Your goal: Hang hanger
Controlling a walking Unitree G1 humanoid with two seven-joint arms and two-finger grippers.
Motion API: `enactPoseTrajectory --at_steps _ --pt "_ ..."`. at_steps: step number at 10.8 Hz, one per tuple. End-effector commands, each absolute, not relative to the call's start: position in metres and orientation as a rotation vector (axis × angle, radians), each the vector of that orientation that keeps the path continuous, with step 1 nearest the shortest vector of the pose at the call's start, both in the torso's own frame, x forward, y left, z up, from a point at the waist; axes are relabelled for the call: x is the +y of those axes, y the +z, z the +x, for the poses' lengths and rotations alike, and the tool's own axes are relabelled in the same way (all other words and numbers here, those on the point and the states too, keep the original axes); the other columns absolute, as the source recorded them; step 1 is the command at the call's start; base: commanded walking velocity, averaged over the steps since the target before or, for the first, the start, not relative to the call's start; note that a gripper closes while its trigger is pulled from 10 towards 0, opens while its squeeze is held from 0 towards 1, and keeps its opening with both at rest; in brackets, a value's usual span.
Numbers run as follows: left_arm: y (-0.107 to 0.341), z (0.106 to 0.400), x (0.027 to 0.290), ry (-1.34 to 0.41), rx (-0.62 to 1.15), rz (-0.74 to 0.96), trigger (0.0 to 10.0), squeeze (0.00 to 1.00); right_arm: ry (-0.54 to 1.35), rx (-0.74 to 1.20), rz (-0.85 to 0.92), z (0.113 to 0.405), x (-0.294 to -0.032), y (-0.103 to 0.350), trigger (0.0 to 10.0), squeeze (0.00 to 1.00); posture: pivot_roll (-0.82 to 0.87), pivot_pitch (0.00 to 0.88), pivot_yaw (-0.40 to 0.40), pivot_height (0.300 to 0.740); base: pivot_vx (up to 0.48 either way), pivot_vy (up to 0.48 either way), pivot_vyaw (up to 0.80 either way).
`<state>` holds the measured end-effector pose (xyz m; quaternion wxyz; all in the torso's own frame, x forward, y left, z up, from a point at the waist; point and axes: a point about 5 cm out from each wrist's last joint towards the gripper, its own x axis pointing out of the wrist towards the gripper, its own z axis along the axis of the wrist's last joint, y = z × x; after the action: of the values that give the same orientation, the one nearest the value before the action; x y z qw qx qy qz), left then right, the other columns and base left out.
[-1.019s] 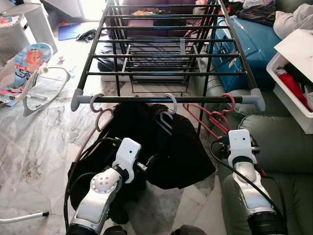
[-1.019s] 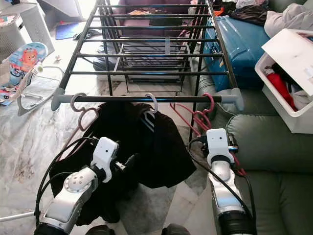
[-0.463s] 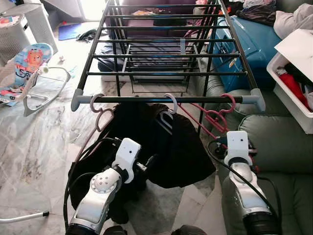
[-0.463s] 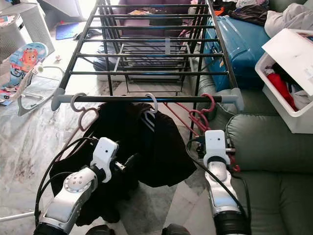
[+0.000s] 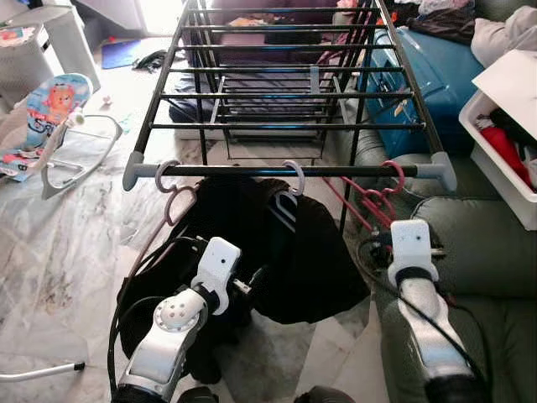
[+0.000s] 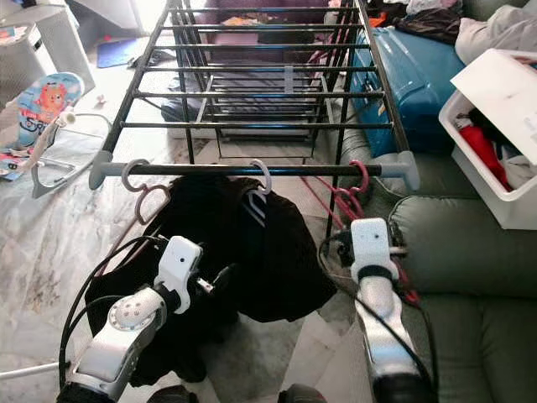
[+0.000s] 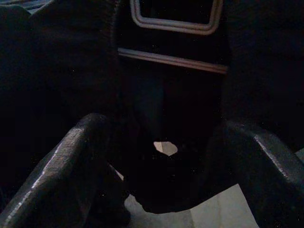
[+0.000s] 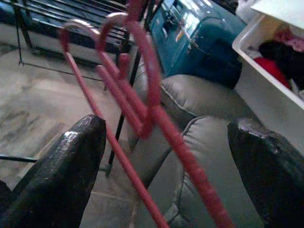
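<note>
A black drying rack (image 5: 285, 170) stands in front of me. On its front bar hang a pale pink hanger (image 5: 168, 180), a white hanger (image 5: 293, 177) carrying a black garment (image 5: 277, 252), and red hangers (image 5: 388, 186) hooked at the right end. My right gripper (image 8: 166, 126) is open just below the bar's right end. Its fingers (image 8: 71, 161) stand wide on either side of the red hangers' (image 8: 142, 109) shoulders without touching them. My left gripper (image 5: 254, 280) is low, pressed up to the black garment (image 7: 166, 95), and open.
A green sofa (image 5: 487, 243) lies under my right arm. A white bin of clothes (image 5: 503, 143) and a blue suitcase (image 5: 411, 75) stand at the right. A baby bouncer (image 5: 50, 109) sits at the left on the marble floor (image 5: 59, 252).
My right wrist dipped slightly left, then came back up and right below the red hangers; the forearm is blurred now. The left arm has not moved.
</note>
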<state>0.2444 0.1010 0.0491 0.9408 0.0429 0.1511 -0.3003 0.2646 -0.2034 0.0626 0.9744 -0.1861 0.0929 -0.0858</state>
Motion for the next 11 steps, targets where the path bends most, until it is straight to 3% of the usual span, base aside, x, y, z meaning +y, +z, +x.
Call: enactPoseTrajectory --at_steps 1,7,11 --pt "0.048 0.243 0.102 -0.620 0.316 0.098 10.0 0.00 -0.156 0.125 -0.420 0.264 -0.202 0.071 10.0 0.00 -0.06 0.000 0.026 0.740 0.000 0.000 0.00" --pt "0.048 0.243 0.103 -0.619 0.320 0.099 10.0 0.00 -0.032 0.090 -0.434 0.243 -0.198 0.071 10.0 0.00 -0.07 0.000 0.026 0.740 0.000 0.000 0.00" --pt "0.054 0.245 0.115 -0.526 0.266 0.107 10.0 0.00 -0.011 -0.092 -0.557 0.223 -0.195 0.105 10.0 0.00 -0.07 0.000 0.024 0.740 0.000 0.000 0.00"
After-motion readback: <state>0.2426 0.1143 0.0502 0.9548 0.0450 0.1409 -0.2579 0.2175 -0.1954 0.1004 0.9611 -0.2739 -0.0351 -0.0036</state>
